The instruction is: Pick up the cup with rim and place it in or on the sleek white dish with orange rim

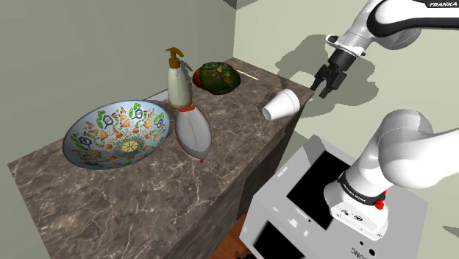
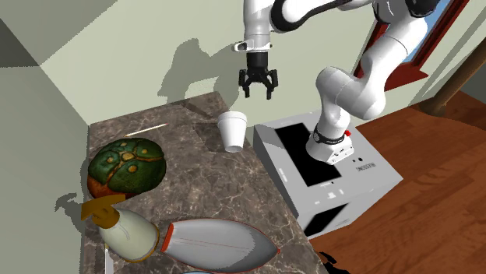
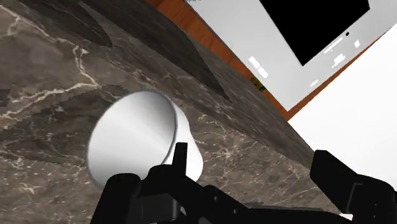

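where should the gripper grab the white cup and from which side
Probably across the white cup's round side wall, near its wider rimmed end, one finger on each side. The wall tapers and is smooth, so the wide end gives the surest hold. Come down from above, where the open gripper hangs beside it.

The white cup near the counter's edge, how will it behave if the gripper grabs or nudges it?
The white cup looks hollow, so it is probably light. Its round, tapered wall could roll or skid if nudged, and the counter edge is close. Its smooth sheen suggests it may slip in the gripper.
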You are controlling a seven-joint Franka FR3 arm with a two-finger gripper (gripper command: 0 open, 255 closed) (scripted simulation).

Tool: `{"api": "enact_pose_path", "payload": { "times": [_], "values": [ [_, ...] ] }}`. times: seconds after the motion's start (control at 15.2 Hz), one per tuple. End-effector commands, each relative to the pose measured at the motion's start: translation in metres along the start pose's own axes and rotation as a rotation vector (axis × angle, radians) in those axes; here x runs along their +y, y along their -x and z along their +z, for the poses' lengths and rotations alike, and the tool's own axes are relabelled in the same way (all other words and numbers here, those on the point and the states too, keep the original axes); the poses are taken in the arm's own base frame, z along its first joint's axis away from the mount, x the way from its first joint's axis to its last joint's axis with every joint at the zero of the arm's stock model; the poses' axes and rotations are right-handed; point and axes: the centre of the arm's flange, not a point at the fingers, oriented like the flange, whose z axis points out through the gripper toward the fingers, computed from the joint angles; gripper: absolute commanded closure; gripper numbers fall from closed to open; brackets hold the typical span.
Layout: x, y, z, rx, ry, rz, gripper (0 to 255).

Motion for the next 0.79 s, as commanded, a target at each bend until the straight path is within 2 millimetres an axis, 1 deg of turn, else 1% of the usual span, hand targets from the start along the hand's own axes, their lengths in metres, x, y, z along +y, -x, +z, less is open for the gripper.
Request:
{"api": "enact_pose_path", "payload": {
  "times": [0.0, 0.13, 0.26, 0.33, 0.73],
  "values": [
    [0.036, 0.013, 0.017, 0.066, -0.073, -0.137, 0],
    [0.068, 0.02, 0.037, 0.13, -0.148, -0.261, 0],
    [0.099, 0.021, 0.06, 0.194, -0.223, -0.386, 0],
    [0.106, 0.02, 0.065, 0.209, -0.24, -0.415, 0],
    [0.098, 0.015, 0.095, 0.208, -0.24, -0.415, 0]
  ]
}}
